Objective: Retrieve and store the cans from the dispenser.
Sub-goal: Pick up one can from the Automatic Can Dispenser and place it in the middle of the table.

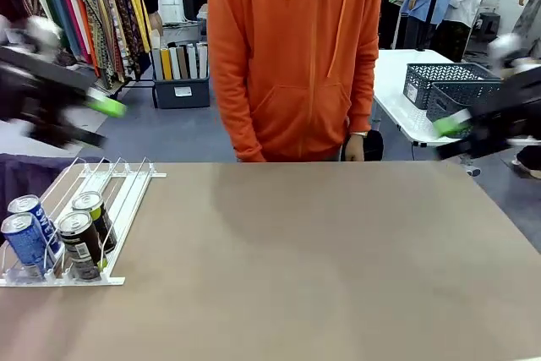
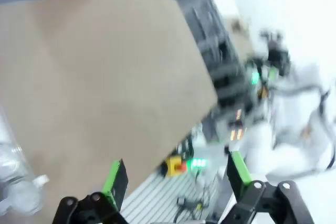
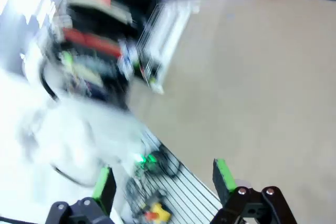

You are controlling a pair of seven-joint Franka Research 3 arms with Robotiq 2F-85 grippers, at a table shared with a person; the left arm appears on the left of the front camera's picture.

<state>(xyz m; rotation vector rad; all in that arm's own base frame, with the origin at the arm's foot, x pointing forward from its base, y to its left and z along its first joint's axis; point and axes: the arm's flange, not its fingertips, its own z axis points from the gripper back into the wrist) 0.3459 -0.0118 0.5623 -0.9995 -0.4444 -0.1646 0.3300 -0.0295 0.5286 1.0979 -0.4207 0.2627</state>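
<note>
The white wire dispenser [image 1: 127,188] lies on the brown table at the near left. In its lower end stand two blue cans [image 1: 25,241] and two black cans [image 1: 80,243], side by side in neighbouring lanes. My left gripper [image 1: 101,120] hangs blurred in the air above and behind the dispenser. Its wrist view has the left gripper [image 2: 176,174] open with nothing between the green pads [image 2: 113,179]. My right gripper [image 1: 450,134] hovers blurred beyond the table's far right corner. The right gripper [image 3: 164,179] is also open and holds nothing. The dispenser [image 3: 165,22] is a blurred white shape far off.
A person in an orange hoodie [image 1: 292,57] stands at the far edge, one hand [image 1: 355,148] hanging by the table. Dark perforated baskets [image 1: 444,86] sit on a white side table at the back right. The brown tabletop [image 1: 321,251] stretches bare to the right of the dispenser.
</note>
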